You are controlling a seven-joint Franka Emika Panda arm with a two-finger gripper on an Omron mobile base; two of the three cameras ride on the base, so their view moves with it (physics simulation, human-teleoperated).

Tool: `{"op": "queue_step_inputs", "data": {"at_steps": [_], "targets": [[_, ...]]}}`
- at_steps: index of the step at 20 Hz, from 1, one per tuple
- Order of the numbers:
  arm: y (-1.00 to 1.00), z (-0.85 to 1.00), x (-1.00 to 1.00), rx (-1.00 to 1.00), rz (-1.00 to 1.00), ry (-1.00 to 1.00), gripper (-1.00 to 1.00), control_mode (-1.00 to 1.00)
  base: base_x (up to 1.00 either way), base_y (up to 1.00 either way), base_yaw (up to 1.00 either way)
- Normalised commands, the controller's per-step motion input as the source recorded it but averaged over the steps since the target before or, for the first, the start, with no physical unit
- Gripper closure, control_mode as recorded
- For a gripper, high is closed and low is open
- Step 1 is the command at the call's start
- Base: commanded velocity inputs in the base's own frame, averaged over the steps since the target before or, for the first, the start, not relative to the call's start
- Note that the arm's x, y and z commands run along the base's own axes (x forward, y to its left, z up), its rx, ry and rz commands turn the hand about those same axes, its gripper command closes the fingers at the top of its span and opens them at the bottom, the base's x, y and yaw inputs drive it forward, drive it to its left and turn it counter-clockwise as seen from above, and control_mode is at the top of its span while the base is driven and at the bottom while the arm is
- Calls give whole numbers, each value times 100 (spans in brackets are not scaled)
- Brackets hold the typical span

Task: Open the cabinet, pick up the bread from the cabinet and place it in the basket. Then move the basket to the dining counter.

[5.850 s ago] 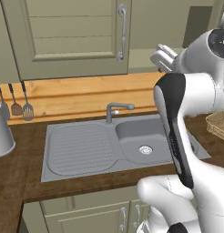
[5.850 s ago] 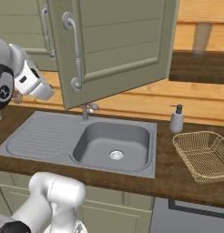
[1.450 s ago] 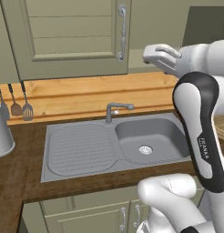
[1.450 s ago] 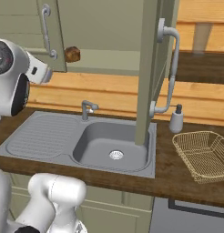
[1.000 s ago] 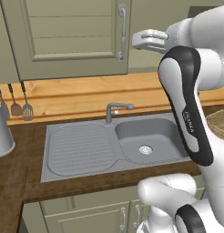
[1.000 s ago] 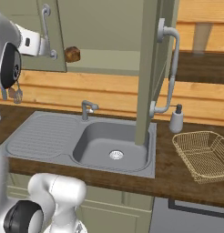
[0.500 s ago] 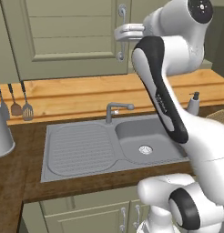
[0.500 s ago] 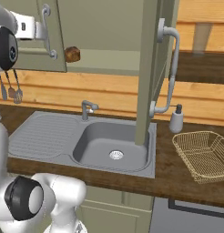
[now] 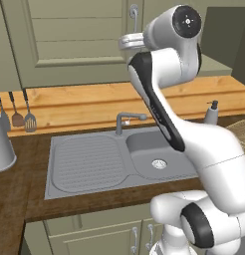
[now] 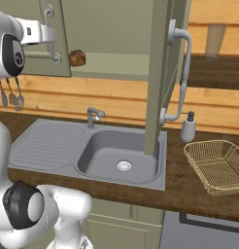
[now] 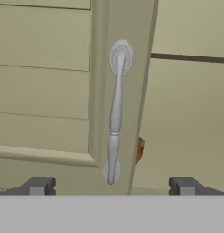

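Sage-green cabinet (image 10: pixel 111 29), dark wood worktop (image 10: pixel 199 182), grey sink (image 10: pixel 116 155)

Even, shadowless rendered light, no glare; pictures coarse and slightly soft, the hand view blurriest.

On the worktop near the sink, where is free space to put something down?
Free: the ribbed drainboard left of the basin, and dark wood between the sink and the basket. Crowded: behind the basin, where faucet, open cabinet door and soap bottle stand.
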Motion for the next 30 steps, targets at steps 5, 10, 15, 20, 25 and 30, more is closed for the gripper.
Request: {"op": "queue_step_inputs", "data": {"at_steps": [5, 10, 15, 20, 25, 30], "targets": [[0, -6, 41, 0, -6, 0, -100, -100, 0, 0, 0], [0, 0, 35, 0, -4, 0, -100, -100, 0, 0, 0], [0, 0, 51, 0, -3, 5, -100, -100, 0, 0, 0], [0, 0, 46, 0, -3, 3, -100, -100, 0, 0, 0], [2, -4, 50, 0, -4, 1, -100, -100, 0, 0, 0], [6, -14, 44, 0, -4, 0, -100, -100, 0, 0, 0]]}}
